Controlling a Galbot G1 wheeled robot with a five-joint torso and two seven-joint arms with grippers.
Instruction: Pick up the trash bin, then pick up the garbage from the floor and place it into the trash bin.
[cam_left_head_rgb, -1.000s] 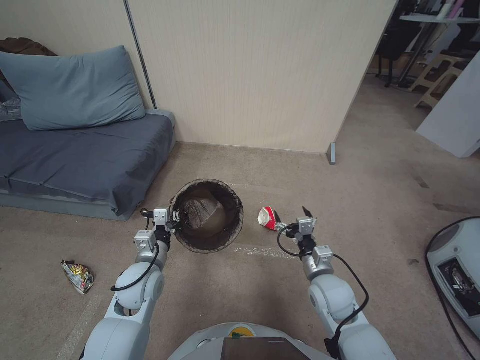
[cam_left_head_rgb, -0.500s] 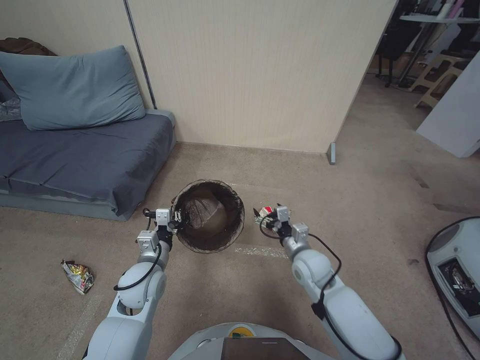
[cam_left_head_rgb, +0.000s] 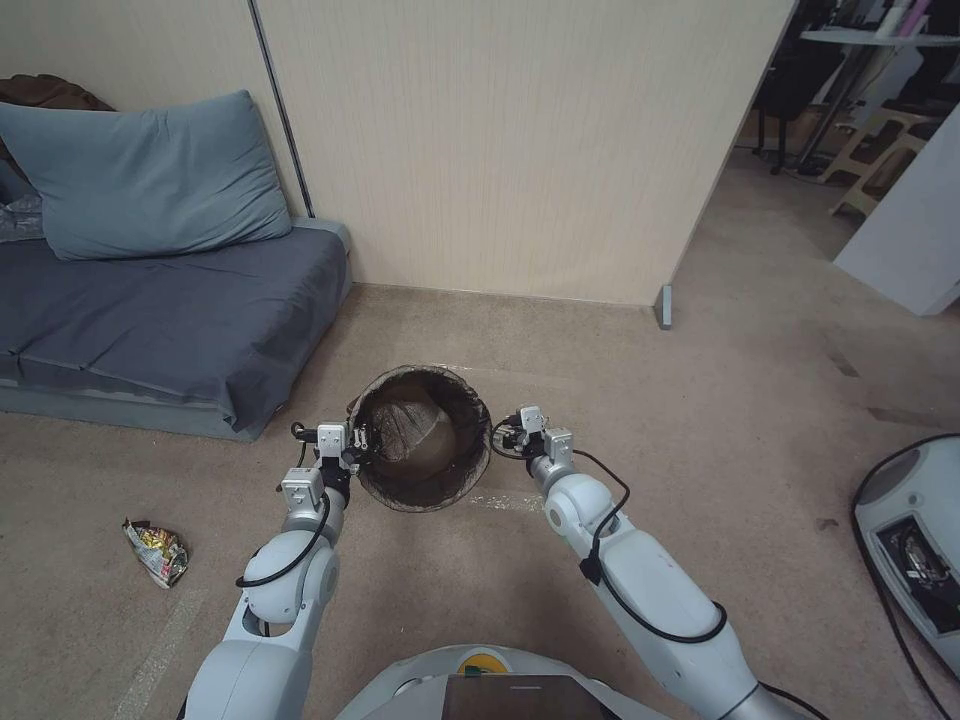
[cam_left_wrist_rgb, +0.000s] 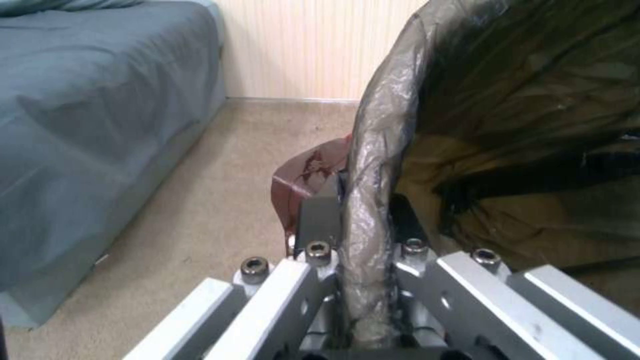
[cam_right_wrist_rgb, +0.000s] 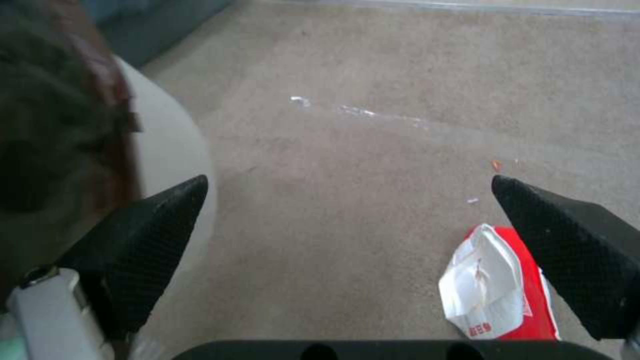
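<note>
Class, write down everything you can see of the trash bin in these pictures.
The trash bin is small and round, with a white plastic wall and a thin dark brown bag liner folded over its rim. It is held upright off the carpet, mouth open, a tan bag inside. The left gripper is clamped on the rim; the open right gripper is beside its other side.

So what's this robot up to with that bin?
It is tidying litter into a bin. Its left gripper is clamped on the rim of the trash bin, pinching the dark bag liner between its fingers. Its right gripper is open, beside the bin's other side, low over the carpet. A red-and-white paper carton lies on the floor between its fingers, not gripped. A crumpled yellow snack wrapper lies off to the robot's left, near the blue sofa.
</note>
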